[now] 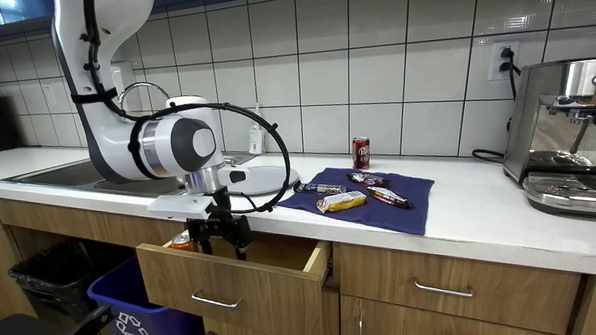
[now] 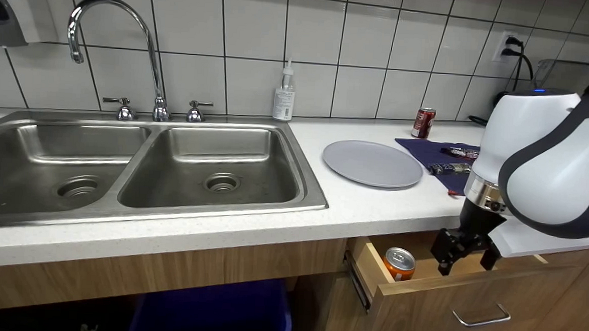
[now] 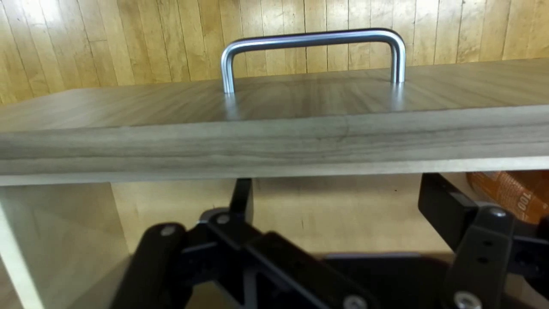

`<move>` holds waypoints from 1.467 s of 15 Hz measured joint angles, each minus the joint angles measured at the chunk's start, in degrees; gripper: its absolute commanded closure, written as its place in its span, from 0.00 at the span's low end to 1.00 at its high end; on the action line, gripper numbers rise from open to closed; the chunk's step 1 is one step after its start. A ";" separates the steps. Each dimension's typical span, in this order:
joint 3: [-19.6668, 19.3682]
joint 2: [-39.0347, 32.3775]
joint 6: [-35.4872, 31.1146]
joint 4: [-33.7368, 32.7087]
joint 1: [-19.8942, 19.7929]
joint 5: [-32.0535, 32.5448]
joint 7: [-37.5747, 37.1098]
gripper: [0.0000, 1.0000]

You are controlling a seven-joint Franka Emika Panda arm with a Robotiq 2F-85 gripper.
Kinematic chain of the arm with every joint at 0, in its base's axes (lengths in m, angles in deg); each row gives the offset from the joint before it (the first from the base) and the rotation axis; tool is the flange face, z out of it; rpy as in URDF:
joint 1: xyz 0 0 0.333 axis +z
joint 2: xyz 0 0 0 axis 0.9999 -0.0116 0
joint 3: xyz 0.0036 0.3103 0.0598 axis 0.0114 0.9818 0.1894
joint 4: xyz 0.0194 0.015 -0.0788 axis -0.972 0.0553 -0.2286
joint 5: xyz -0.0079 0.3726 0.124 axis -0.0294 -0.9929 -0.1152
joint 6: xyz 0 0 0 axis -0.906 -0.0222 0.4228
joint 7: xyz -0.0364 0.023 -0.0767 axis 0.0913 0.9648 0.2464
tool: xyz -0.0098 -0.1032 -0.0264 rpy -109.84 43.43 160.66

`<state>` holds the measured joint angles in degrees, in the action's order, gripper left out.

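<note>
Drawer of brown wood grain (image 1: 270, 294) stood pulled out, its bar-shaped silver metal handle (image 3: 313, 40) facing outward; that left room for the black two-fingered gripper (image 2: 465, 268) to point down into it. The gripper's fingers (image 3: 450, 210) were spread wide and pinched nothing. Their tips hung close to the inner face of the flat wooden front panel (image 3: 274, 141), though whether they touched it could not be told.

An orange cylindrical metal can (image 2: 398, 264) stood upright in the drawer on its flat base, near the corner between the pale wooden side wall (image 2: 370, 260) and the front panel. A gap showed between it and the gripper, and the nearby walls would probably have kept it from tipping far.

On the white speckled table (image 1: 467, 209), a dark blue rectangular fabric cloth (image 1: 406, 220) lay spread, apparently as a mat that grouped its load: a yellow-and-white plastic-wrapped bar (image 1: 341, 201) near its front edge and three dark, shiny plastic packets (image 1: 390, 197) farther back. A dark red cylindrical metal can (image 1: 361, 152) stood upright just behind the cloth, near the white tiled wall (image 1: 438, 72), a place that seemed safe from knocks. A flat round grey plate (image 2: 372, 163) lay between the cloth and the double-basin steel sink (image 2: 314, 199).
</note>
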<state>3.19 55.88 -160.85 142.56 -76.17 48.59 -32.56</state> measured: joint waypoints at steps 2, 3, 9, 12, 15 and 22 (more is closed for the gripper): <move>-0.70 0.21 0.00 0.54 0.89 0.00 0.00 0.00; -1.01 0.32 0.00 0.80 1.31 0.00 0.00 0.00; -2.01 0.80 0.03 1.93 2.63 0.00 -0.04 0.00; -2.36 1.00 0.04 2.40 3.09 0.00 -0.20 0.00; -2.49 1.46 0.11 3.30 3.31 0.00 -0.60 0.00; -2.69 2.84 0.20 6.02 3.32 0.00 -1.33 0.00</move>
<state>0.51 58.73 -160.65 148.59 -72.85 48.59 -33.88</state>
